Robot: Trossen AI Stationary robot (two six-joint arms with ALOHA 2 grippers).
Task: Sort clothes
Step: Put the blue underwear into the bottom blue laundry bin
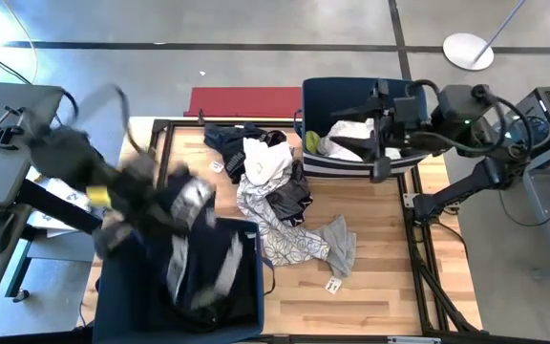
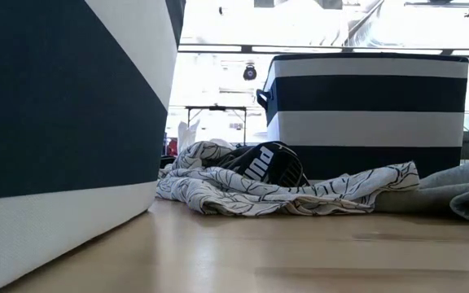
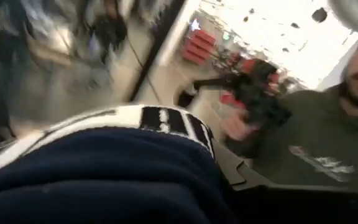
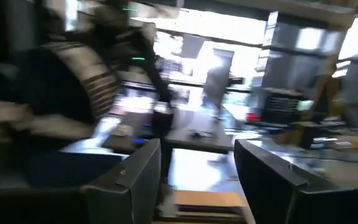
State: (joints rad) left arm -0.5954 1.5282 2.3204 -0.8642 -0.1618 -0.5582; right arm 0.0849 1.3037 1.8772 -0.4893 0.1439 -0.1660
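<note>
Lower left of frame: left gripper clamped on a dark garment with white stripes above a dark blue fabric bin. Upper right: right gripper, fingers spread, empty, over a second dark blue striped bin holding white clothes. Centre of wooden surface: heaped mixed garments.

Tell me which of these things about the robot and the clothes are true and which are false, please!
1. The right gripper is over the blue bin at the far side of the table. True.
2. The right gripper's fingers are squeezed tight together. False: they stand apart with nothing between them.
3. A pile of clothes lies on the wooden table between the two bins. True.
4. The patterned white garment is inside a bin. False: it lies spread on the table.
5. The red board is on top of the pile. False: it lies flat at the table's far edge, beside the far bin.
</note>
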